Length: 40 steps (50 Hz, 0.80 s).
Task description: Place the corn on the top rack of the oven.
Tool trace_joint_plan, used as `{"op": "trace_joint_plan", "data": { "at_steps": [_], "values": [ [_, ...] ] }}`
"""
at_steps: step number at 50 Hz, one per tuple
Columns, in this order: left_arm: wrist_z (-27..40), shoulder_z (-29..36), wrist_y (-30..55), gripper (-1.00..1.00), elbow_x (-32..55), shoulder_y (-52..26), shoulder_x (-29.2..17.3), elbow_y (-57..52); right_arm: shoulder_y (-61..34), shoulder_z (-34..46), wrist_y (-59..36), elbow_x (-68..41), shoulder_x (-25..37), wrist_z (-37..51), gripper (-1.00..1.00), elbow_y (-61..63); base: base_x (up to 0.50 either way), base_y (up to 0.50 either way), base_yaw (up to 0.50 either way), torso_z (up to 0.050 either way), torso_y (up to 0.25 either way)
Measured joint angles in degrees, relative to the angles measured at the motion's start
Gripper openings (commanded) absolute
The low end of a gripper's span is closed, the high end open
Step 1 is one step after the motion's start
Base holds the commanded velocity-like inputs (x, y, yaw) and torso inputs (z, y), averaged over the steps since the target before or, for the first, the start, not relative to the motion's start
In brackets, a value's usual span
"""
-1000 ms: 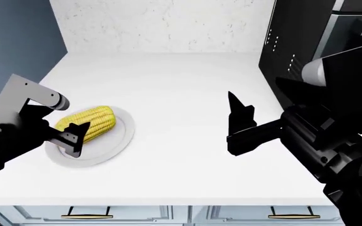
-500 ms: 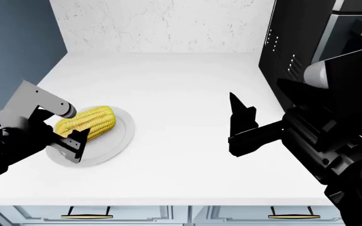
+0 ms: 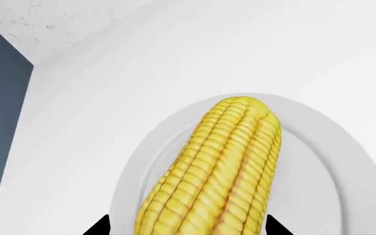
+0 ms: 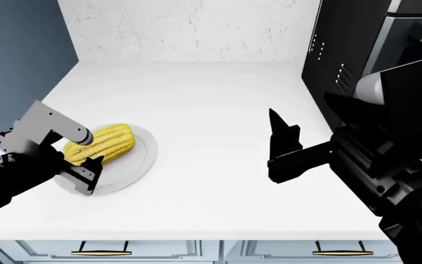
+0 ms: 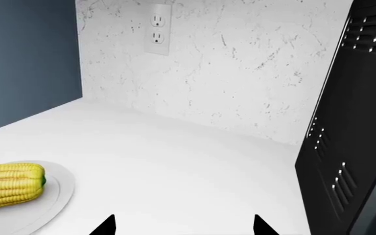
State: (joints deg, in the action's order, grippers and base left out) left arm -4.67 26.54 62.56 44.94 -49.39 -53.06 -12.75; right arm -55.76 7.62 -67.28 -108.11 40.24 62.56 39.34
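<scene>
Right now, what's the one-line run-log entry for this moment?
phase: reach for corn | corn: on plate, not lifted | left gripper: open, fingertips either side of cob | right gripper: open, empty, above counter

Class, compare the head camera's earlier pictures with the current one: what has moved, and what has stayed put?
The left gripper has moved in along the corn, its open fingers now straddling it; nothing is gripped yet. The corn, plate and right gripper have stayed where they were.
</scene>
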Motion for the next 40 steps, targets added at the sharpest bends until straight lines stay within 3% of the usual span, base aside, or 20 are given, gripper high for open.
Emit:
{"op": "trace_joint_plan", "data": {
  "at_steps": [1,2,22,40],
  "values": [
    [0.0,0.1,0.0,1.0,0.0,-0.1,0.0,0.0,0.0,0.0,0.0,0.0,0.0,0.0,1.0,0.0,0.0,0.0,0.0,0.0,0.0],
    [0.0,0.1,0.0,-1.0,0.1,-0.1,0.0,0.1,0.1,0.0,0.0,0.1,0.0,-0.1,1.0,0.0,0.0,0.0,0.0,0.0,0.0],
    [-0.1,-0.1,-0.4,-1.0,-0.3,0.0,-0.3,-0.5,0.5,0.2,0.6,0.6,0.6,-0.6,1.0,0.2,0.0,0.0,0.0,0.0,0.001],
    [1.8,-4.7,-0.5,-1.0,3.7,0.6,-1.8,-4.3,1.0,0.1,1.0,1.5,0.9,-1.5,1.0,0.6,0.0,0.0,0.0,0.0,0.001]
  ]
}}
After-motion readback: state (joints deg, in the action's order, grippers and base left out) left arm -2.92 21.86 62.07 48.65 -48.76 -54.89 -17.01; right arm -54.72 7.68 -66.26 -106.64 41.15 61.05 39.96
